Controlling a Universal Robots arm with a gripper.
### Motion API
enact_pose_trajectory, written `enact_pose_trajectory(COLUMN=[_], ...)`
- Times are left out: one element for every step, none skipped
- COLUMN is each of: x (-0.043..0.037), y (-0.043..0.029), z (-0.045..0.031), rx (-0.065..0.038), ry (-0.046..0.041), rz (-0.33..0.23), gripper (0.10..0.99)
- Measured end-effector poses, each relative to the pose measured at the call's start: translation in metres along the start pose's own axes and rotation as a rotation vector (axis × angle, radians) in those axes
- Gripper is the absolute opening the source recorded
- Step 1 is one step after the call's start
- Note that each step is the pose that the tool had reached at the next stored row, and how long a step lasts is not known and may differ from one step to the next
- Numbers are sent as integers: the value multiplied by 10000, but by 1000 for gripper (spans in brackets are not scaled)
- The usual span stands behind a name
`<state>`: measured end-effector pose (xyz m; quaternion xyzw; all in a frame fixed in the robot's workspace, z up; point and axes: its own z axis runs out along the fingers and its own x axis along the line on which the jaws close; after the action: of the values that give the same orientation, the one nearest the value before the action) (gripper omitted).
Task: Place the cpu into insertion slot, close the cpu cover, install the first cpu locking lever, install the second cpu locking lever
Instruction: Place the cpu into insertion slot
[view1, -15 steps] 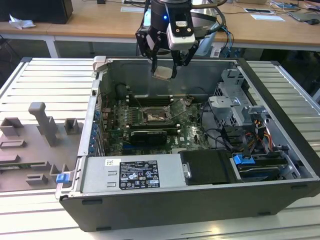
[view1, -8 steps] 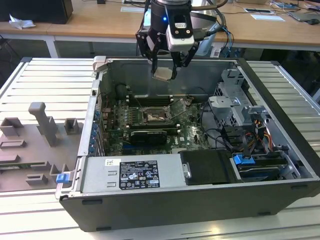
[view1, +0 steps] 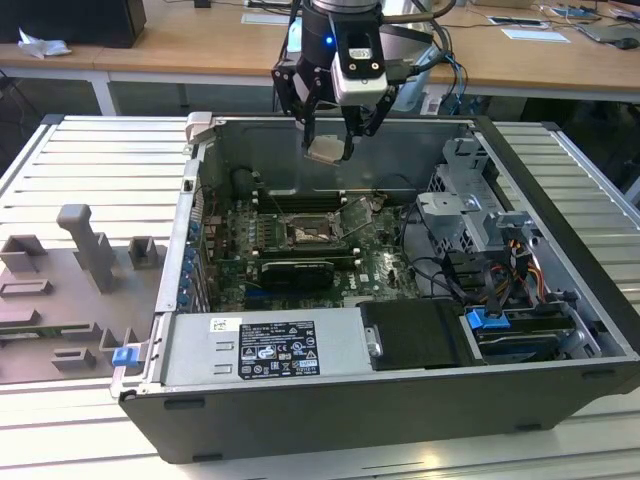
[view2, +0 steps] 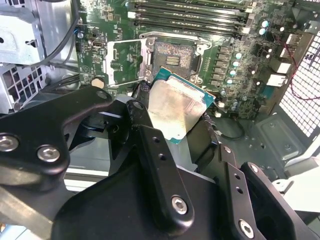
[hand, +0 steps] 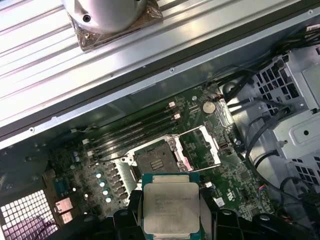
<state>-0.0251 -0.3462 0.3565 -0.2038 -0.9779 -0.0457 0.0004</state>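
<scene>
My gripper hangs above the open computer case, shut on the cpu, a small flat square chip with a pale silver face. In both wrist views the cpu sits tilted between the black fingers, well above the board. Below it the insertion slot lies bare, a dark square socket on the green board. Beside the slot, the cpu cover, a silvery frame, stands flipped open.
Long black memory slots run behind the socket and a black graphics card lies in front of it. A drive cage and cables fill the exterior view's right. Grey fixtures stand on the ribbed table at the left.
</scene>
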Motion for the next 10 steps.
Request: enact_pose_trajectory(x=[0,0,0,0,0,0,0,-1,0,-1], y=[0,-1,-1,-1,-1,-1,-1,-2,-2,-2], z=[4,6,8,11,12,15,16,18,20,23], rx=[0,0,0,-1,0,-2,-2,-2,-3,-4], ry=[-2,-3,-4,-5,-6,-7,-9,-10,-11,-13], rz=[16,31,41,55,66,81,98,109,128,147], gripper=[541,541,541,541,541,541,541,541,541,541])
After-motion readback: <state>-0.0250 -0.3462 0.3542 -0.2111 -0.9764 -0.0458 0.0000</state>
